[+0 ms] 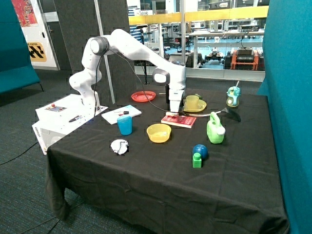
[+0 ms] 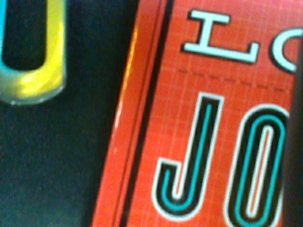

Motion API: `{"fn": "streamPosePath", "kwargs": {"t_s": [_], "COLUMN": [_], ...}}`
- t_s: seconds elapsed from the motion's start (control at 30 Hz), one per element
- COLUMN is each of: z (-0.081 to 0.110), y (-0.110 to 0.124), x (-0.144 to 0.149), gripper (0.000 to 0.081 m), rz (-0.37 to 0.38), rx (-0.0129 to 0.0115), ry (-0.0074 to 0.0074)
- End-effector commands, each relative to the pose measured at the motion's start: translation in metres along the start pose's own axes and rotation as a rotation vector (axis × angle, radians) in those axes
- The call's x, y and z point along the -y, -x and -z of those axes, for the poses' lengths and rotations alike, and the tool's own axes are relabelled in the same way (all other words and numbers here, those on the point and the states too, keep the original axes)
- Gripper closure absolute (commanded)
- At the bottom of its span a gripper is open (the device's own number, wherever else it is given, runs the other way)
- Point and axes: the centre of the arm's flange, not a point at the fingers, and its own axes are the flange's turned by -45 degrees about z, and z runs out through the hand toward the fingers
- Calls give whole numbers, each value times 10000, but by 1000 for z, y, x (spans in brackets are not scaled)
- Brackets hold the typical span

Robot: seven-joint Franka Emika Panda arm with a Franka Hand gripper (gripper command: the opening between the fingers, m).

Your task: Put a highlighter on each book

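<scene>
Bench (image 1: 146, 185), black-draped; on it we list the white book (image 1: 121, 113) near the arm's base, a dark marker-like object lying on its cover; the red book (image 1: 179, 120) (image 2: 213, 118) beside the yellow bowl (image 1: 159, 132), a pen-like object at its far edge; the jaws (image 1: 174, 111) low over the red book, their opening we cannot tell.

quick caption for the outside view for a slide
Robot hand lowered right over the red book on a black table crowded with cups, bowls and toys.
</scene>
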Motion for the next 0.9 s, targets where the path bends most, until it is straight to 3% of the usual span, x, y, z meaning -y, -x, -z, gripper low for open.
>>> {"fn": "streamPosePath", "kwargs": {"t_s": [0.0, 0.3, 0.33, 0.4, 0.57, 0.87], "z": [-11, -13, -12, -11, -8, -5], "y": [-6, -11, -11, -12, -13, -14], "x": [-2, -1, 0, 1, 2, 3], "gripper": [808, 783, 646, 473, 237, 89], "rz": [-117, -171, -195, -173, -53, -17], "rx": [-29, -29, -29, -29, -29, -29], "ry": [-5, -5, -5, -5, -5, -5]}}
